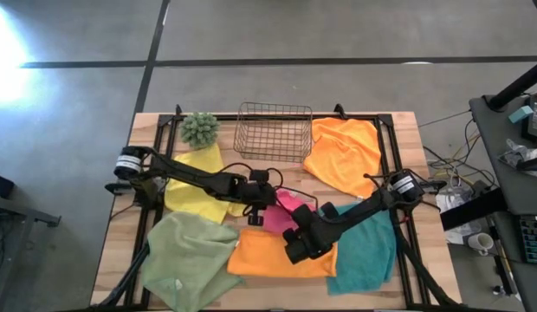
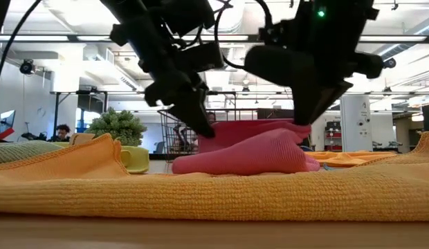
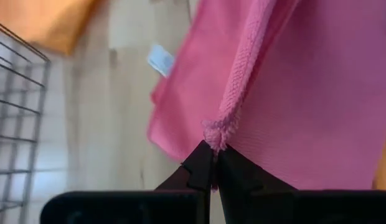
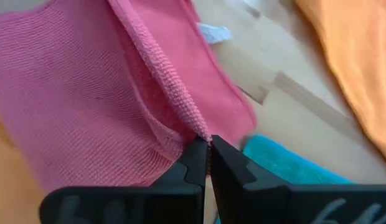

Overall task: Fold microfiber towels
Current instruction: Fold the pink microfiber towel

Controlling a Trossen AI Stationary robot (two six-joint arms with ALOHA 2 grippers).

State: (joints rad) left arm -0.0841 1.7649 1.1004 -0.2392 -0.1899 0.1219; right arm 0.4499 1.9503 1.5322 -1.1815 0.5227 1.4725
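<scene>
While the pink towel (image 1: 290, 204) lies mid-table between the wire basket (image 1: 273, 132) and the near orange towel (image 1: 273, 256), my left gripper (image 3: 213, 163) pinches one hemmed corner shut. My right gripper (image 4: 208, 155) is clamped on another edge, beside the teal towel (image 4: 286, 165). Both corners are raised off the wood.

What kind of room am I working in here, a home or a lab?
Most likely a lab or workshop, not a home: bare grey concrete floor, a side bench cluttered with cables and electronics, and, in the low view, a big open hall with exposed ceiling lights.
</scene>
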